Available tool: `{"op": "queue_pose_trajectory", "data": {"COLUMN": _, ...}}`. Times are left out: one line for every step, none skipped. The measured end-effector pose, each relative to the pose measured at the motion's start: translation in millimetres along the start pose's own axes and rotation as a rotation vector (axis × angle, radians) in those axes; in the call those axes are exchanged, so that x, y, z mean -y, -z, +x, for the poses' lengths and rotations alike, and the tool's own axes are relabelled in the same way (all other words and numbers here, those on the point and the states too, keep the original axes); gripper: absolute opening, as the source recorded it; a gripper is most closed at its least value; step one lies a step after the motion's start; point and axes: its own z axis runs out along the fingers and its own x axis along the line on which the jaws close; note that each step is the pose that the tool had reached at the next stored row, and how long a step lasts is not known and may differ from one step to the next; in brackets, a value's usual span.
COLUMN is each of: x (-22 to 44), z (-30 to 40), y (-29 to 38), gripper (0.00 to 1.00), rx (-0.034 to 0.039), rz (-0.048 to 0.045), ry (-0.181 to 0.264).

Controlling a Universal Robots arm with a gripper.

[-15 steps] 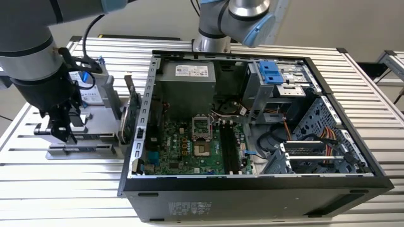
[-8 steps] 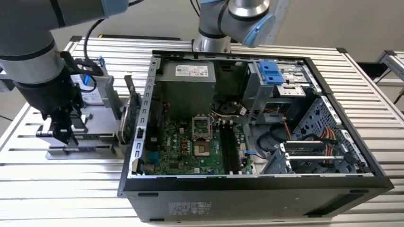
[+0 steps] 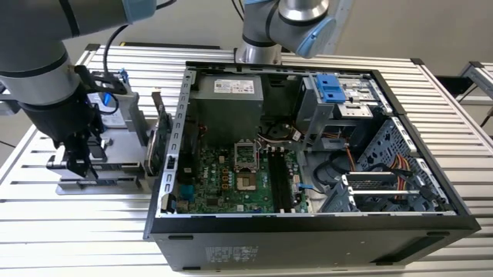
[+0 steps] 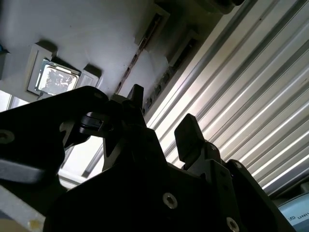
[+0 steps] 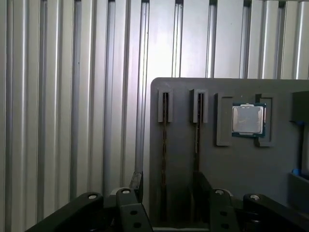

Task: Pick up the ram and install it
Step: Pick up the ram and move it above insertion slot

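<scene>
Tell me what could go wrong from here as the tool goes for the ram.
1. The tool hangs open over the gray holder, and one finger looks in line with the second slot beside the ram; it might strike there.
2. The ram stands edge-on in a narrow slot, so a skewed grip could tilt or jam it.

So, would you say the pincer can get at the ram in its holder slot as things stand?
Probably yes. The pincer is open, low over the grey holder, and seems to straddle the slot where the ram stands on edge. Nothing lies across that slot.
</scene>
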Motion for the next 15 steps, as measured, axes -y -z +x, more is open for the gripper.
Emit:
{"op": "queue_pose_trajectory", "data": {"x": 0.0, "z": 0.0, "y": -0.4, "gripper": 1.0, "rx": 0.0, "rz": 0.0004, "ry": 0.0}}
{"op": "queue_pose_trajectory", "data": {"x": -0.1, "z": -0.1, "y": -0.8, "gripper": 1.0, "rx": 0.0001, "rz": 0.0009, "ry": 0.0}}
{"op": "queue_pose_trajectory", "data": {"x": -0.1, "z": 0.0, "y": -1.2, "gripper": 1.0, "rx": 0.0, "rz": 0.0013, "ry": 0.0}}
{"op": "queue_pose_trajectory", "data": {"x": -0.1, "z": 0.0, "y": -1.7, "gripper": 1.0, "rx": -0.0001, "rz": 0.0017, "ry": 0.0}}
{"op": "queue_pose_trajectory", "data": {"x": -0.2, "z": -0.1, "y": -2.2, "gripper": 1.0, "rx": -0.0001, "rz": 0.0023, "ry": 0.0}}
{"op": "queue_pose_trajectory", "data": {"x": -0.3, "z": -0.1, "y": -2.7, "gripper": 1.0, "rx": -0.0003, "rz": 0.0028, "ry": 0.0}}
{"op": "queue_pose_trajectory", "data": {"x": -0.4, "z": -0.1, "y": -3.2, "gripper": 1.0, "rx": -0.0004, "rz": 0.0037, "ry": 0.0}}
{"op": "queue_pose_trajectory", "data": {"x": -0.7, "z": -0.1, "y": -3.7, "gripper": 1.0, "rx": -0.0007, "rz": 0.0044, "ry": 0.0}}
{"op": "queue_pose_trajectory", "data": {"x": -0.8, "z": -0.1, "y": -4.4, "gripper": 1.0, "rx": -0.0008, "rz": 0.0053, "ry": 0.0}}
{"op": "queue_pose_trajectory", "data": {"x": -0.9, "z": -0.1, "y": -5.0, "gripper": 1.0, "rx": -0.001, "rz": 0.0062, "ry": 0.0}}
{"op": "queue_pose_trajectory", "data": {"x": -1.0, "z": -0.2, "y": -5.6, "gripper": 1.0, "rx": -0.0013, "rz": 0.0068, "ry": 0.0}}
{"op": "queue_pose_trajectory", "data": {"x": -1.0, "z": -0.2, "y": -6.2, "gripper": 1.0, "rx": -0.0019, "rz": 0.0071, "ry": 0.0}}
{"op": "queue_pose_trajectory", "data": {"x": -1.0, "z": -0.2, "y": -6.9, "gripper": 1.0, "rx": -0.0025, "rz": 0.0072, "ry": 0.0}}
{"op": "queue_pose_trajectory", "data": {"x": -1.0, "z": -0.2, "y": -7.5, "gripper": 1.0, "rx": -0.003, "rz": 0.0074, "ry": 0.0}}
{"op": "queue_pose_trajectory", "data": {"x": -1.0, "z": -0.3, "y": -8.3, "gripper": 1.0, "rx": -0.0034, "rz": 0.0077, "ry": 0.0}}
